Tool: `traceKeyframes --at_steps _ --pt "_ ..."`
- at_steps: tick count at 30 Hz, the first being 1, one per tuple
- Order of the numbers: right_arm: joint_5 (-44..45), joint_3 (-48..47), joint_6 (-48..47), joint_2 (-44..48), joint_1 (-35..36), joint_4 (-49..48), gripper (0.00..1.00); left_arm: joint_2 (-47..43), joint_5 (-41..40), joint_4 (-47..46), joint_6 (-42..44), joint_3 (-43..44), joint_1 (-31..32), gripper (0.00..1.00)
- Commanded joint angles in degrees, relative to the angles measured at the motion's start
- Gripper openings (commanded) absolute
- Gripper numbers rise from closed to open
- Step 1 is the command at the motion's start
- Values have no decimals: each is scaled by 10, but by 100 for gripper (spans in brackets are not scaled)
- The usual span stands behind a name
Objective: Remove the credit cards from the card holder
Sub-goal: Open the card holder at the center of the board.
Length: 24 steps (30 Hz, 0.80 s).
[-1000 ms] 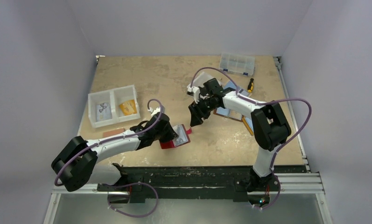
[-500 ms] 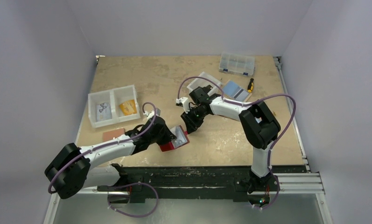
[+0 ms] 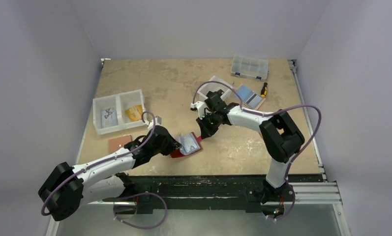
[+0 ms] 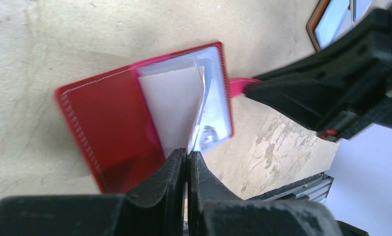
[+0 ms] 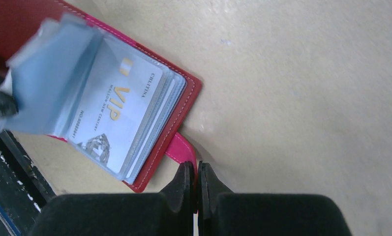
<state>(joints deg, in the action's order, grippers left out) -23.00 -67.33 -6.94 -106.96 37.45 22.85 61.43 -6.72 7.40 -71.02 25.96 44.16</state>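
Between the left claw (image 4: 186, 160) and the right claw (image 5: 194, 169), the dark red card holder (image 3: 186, 147) is lying open on the table (image 3: 159, 83). At the holder's strap side, the right claw is pinching shut on the small pink strap tab (image 5: 176, 147), seemingly anchoring that edge. At the holder's opposite side, the left claw is clamping shut on the edge of a clear sleeve (image 5: 46, 83) and holding it lifted off the stack of sleeves. The credit cards (image 5: 117, 115) are sitting inside the holder's sleeves, none out yet; a pale one printed VIP is showing on top.

Trouble is most likely coming from the grips themselves. With both claws occupied, neither is free to draw a card, so one will be letting go, and the holder may be flopping shut or sliding when it does. Pulling too hard on the thin sleeve is risking a tear, or dragging the whole holder along. A tug on the tab could be lifting the holder off the table rather than steadying it.
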Motion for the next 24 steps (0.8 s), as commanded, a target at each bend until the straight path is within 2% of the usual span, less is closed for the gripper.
traceKeyframes --at_steps 1,5,9,15,19,21,24 --pt "48 49 25 86 -26 -51 0 -28 -40 40 -25 -17 -10 0" --pt "45 96 27 131 -42 -75 0 -25 -58 47 -31 -27 -19 0" --pt "44 135 22 162 -42 -98 0 17 -56 42 -16 -24 -35 9" --pt "51 138 11 148 -42 -95 0 106 -29 58 4 0 -44 14" --pt "46 135 9 144 -42 -92 1 108 -25 91 5 7 -44 31" --pt "42 134 9 143 -42 -91 5 91 -29 104 5 7 -44 42" --pt "38 130 10 144 -42 -88 13 59 -47 133 4 12 -44 51"
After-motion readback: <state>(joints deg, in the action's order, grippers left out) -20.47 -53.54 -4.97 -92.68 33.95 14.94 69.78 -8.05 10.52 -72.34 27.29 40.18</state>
